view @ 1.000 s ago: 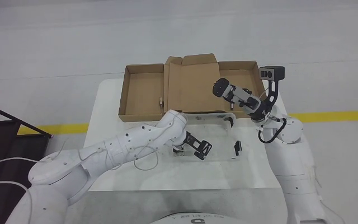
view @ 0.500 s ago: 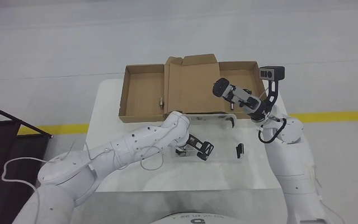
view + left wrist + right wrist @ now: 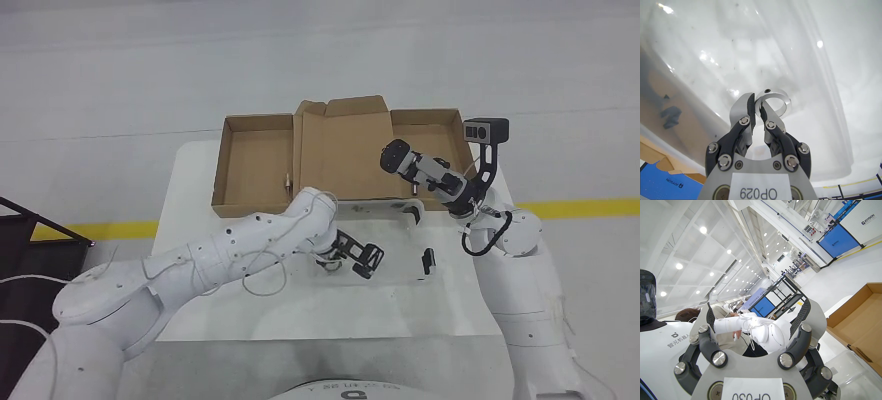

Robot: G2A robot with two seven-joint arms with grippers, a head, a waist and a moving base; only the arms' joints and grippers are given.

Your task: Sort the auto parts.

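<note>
Where the left gripper [image 3: 757,103] sits low over the table [image 3: 195,200], its two fingers are clamped on the wall of a metal ring [image 3: 787,103]. One ribbed pad [image 3: 751,106] is against the outside of the rim, the other finger is inside the bore. The ring sticks out mostly to one side of the fingertips, its open face tilted toward the wrist camera. A small screw hole shows on the outer wall, on the side farthest from the gripper. Cannot tell whether the ring's far edge touches the pale glossy plastic behind it.

A black part [image 3: 427,262] lies on the table well away from the left gripper's tips, toward the right arm's side and apart from the fingers.

Under and around the left gripper, a clear plastic tray [image 3: 375,209] lies along the near wall of an open cardboard box [image 3: 255,165]. Through the plastic, off to one side of the left gripper, is a dark shape [image 3: 670,116] against cardboard, too blurred to identify.

The right gripper [image 3: 758,304] is held up off the table above the box, fingers spread wide apart, with nothing between them.
</note>
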